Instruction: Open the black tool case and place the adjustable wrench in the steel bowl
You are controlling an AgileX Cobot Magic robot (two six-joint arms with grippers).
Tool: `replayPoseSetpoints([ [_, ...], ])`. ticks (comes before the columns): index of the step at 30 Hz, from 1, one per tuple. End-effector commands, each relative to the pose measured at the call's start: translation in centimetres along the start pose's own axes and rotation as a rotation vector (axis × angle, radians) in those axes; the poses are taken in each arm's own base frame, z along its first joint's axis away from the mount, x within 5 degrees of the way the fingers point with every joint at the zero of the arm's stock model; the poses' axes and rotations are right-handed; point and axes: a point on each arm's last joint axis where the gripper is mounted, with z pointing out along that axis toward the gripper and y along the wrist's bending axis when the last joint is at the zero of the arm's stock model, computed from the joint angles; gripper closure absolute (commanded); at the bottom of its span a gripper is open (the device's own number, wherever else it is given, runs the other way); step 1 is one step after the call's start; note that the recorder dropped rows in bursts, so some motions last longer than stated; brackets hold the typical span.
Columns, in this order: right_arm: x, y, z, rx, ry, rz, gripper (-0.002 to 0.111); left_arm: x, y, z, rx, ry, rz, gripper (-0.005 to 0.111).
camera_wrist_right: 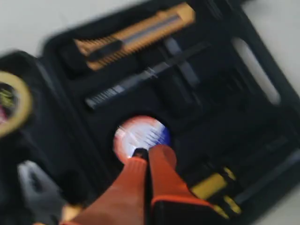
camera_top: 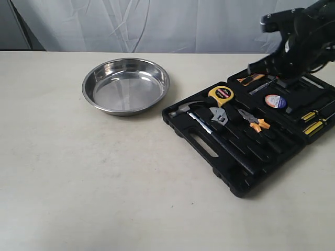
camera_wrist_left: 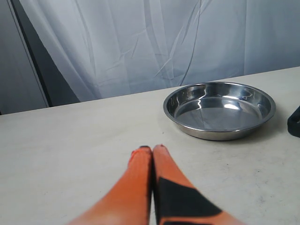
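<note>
One tool case point(camera_top: 226, 172), one adjustable wrench point(camera_top: 218, 115), one steel bowl point(camera_top: 125, 91), left pincer point(camera_wrist_left: 152, 150), right pincer point(camera_wrist_right: 147, 153), both closed empty

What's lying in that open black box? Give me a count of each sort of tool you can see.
Hammer: 1
Tape measure: 1
Adjustable wrench: 1
Orange-handled pliers: 1
Orange utility knife: 1
Roll of tape: 1
Yellow-handled screwdrivers: 2
Slim dark tool: 1
Total: 9 in view.

One steel bowl point(camera_top: 125, 86), one tool case point(camera_top: 230, 180), one wrench point(camera_top: 219, 115), one hammer point(camera_top: 201, 124)
</note>
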Motion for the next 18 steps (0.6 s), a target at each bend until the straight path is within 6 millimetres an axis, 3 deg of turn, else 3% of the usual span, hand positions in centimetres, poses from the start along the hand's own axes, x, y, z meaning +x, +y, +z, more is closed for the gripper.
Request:
replayPoseSetpoints([
  [1,2.2,-2.1,-0.3,0.194,0.236,-0.002,0.109,-0.1,0.0,0.0,0.001,-0.002,-0.002,0.106],
  [4,3.3,-1.4,-0.5,0.121,0.361,-0.006,0.109,-0.1,0.0,0.0,0.001,-0.004,-0.002,0.106],
  [11,5.3,2.8,-2.2,-0.409,0.608,-0.099,0.109,-0.1,0.0,0.0,0.001,-0.004,-0.002,0.106],
  [14,5.0,5.2,-3.7,-0.760,0.567,-0.158,0.109,-0.1,0.0,0.0,0.001,-0.004,-0.002,0.106],
  [18,3.2,7.2,-4.9,-1.050,0.349,-0.136,0.109,-0.1,0.0,0.0,0.001,-0.004,-0.002,0.106],
])
